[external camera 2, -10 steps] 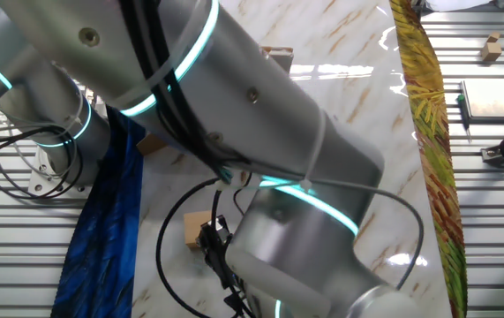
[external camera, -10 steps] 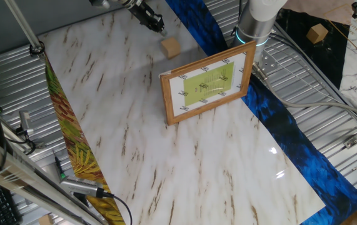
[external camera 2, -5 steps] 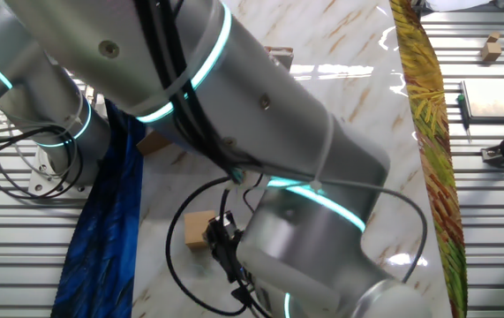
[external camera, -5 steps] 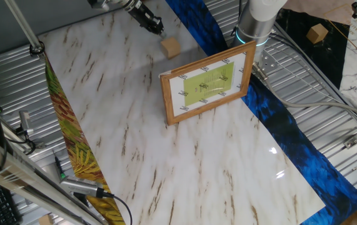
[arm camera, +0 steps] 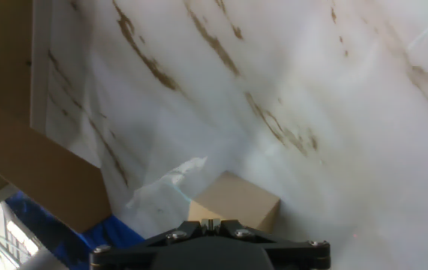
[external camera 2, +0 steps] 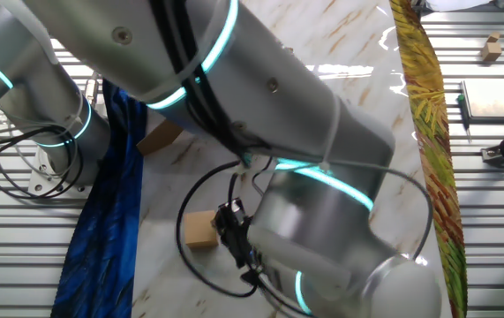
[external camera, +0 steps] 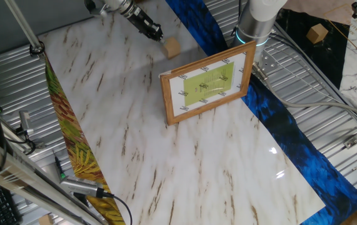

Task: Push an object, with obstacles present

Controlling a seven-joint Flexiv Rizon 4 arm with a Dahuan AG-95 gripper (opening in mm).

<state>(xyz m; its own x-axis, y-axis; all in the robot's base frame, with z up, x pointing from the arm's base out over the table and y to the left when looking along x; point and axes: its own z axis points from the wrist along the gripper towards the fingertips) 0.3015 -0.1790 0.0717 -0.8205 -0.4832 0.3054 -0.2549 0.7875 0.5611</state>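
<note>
The pincer [external camera: 157,35] hangs low over the far end of the white marble-patterned counter [external camera: 165,162], its fingers clenched together with nothing between them. The small tan wooden cube [external camera: 171,47] lies just right of the fingertips; whether they touch it cannot be told. In the hand view the cube [arm camera: 234,202] sits directly past the closed pincer [arm camera: 214,223], flat on the marble.

On the near side of the cube and slightly right of it stands a wooden picture frame with a yellow-green print [external camera: 207,85], upright on its long edge and apart from the cube. Its plain brown back [arm camera: 41,176] fills the left side of the hand view. A strip of blue cloth [external camera: 291,144] runs along the right edge of the counter, close behind the cube, and a strip of yellow-green leaf-patterned cloth [external camera: 72,144] borders the left edge. A second small wooden cube [external camera: 317,33] rests well away on the black surface to the far right. In the other fixed view the grey arm with glowing teal rings [external camera 2: 260,115] covers much of the counter, with the tan cube [external camera 2: 200,230] showing beside it.
</note>
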